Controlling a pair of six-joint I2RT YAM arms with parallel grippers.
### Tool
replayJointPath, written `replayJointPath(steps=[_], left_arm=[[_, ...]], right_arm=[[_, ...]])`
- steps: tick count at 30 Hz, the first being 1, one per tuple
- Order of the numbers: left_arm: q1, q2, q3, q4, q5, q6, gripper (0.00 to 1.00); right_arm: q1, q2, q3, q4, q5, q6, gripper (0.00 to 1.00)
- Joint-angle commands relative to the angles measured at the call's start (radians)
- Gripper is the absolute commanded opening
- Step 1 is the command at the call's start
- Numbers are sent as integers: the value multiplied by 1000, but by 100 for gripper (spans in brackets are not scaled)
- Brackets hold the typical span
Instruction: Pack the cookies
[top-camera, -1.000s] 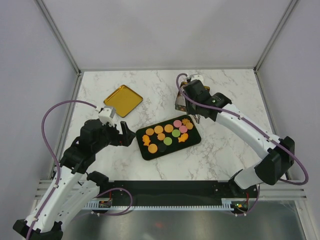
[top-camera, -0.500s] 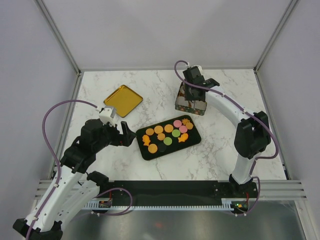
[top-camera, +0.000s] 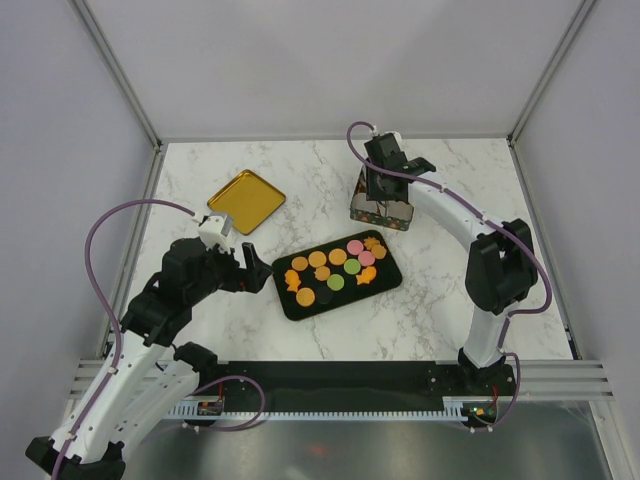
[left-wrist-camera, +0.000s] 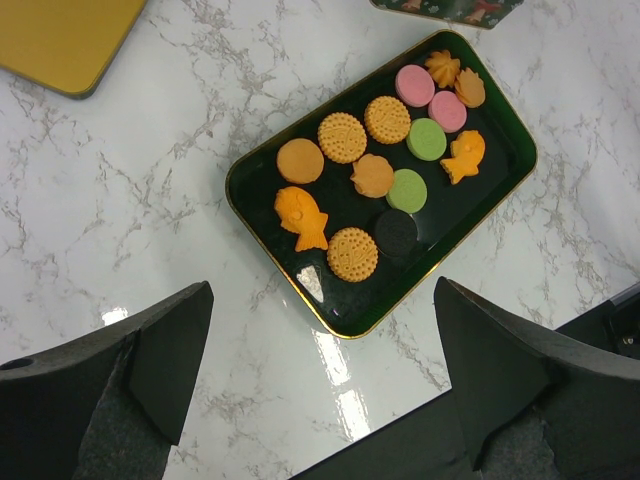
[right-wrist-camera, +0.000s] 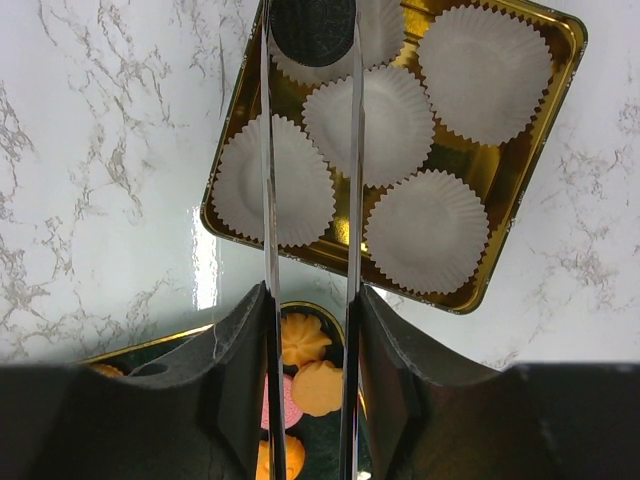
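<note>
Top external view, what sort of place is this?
Probably a robot lab test cell: grey walls in aluminium framing, a left arm and right arm on a base rail, a marble-look tabletop.

A white marble table (top-camera: 310, 180) with grey veins sits between plain pale grey walls (top-camera: 330, 60). Slanted metal posts (top-camera: 116, 72) mark the two back corners.

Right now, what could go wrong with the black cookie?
The right gripper pinches the black cookie only by its edges, so it might slip or crack. It hangs near the rim of a paper cup, so it could drop outside or tip the cup.
</note>
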Motion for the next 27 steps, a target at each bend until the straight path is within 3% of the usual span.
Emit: replayJointPath(steps=[1,6,13,18,22,27], left_arm=[[-4,-2,1,23,-17,-24,100],[-4,2,1,23,-18,-24,100],[-4,0,1,23,-21,-24,100],[-4,-2,1,23,-21,-24,100],[-4,-2,1,23,-21,-26,100],[-4,-9,1,23,-18,-24,100]], right_arm=[[-12,8,29,53,17,-5,45],[-16,18,23,56,21,-1,47],[-16,14,25,63,22,-10,60],[-16,-9,31,54,8,-10,60],[-15,-96,-12,46,-19,-10,58],[16,-320,-208,62,-59,-5,57]])
